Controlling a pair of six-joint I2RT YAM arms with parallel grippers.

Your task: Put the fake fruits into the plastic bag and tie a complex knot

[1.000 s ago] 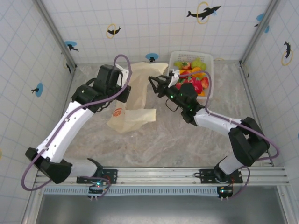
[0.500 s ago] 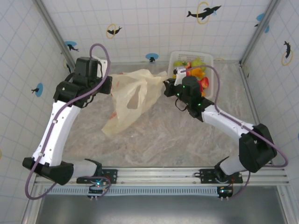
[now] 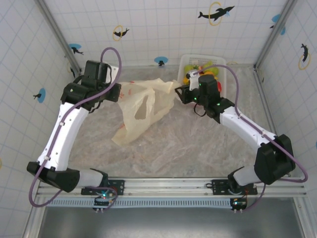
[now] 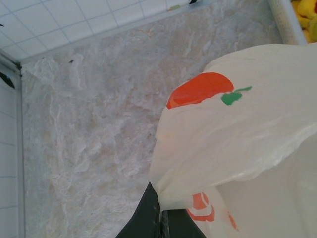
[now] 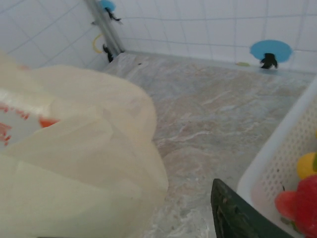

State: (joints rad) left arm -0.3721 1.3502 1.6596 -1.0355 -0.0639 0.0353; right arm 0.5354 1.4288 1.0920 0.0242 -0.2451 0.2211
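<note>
The plastic bag is cream-yellow with red-orange prints and hangs spread above the table. Its lower end trails on the table toward the front left. My left gripper is shut on the bag's left edge. In the left wrist view the dark fingers pinch a fold of the bag. My right gripper is at the bag's right edge, open. One dark finger stands apart from the bag, which hides the other finger. The fake fruits lie in the basket behind the right gripper, red and yellow.
A white plastic basket stands at the back right against the wall, its rim just right of my right finger. The tiled walls close in the marbled table on three sides.
The left gripper has lifted the bag up and to the left, spreading it. The right gripper took the bag's right edge, drew it right toward the basket, then opened.
</note>
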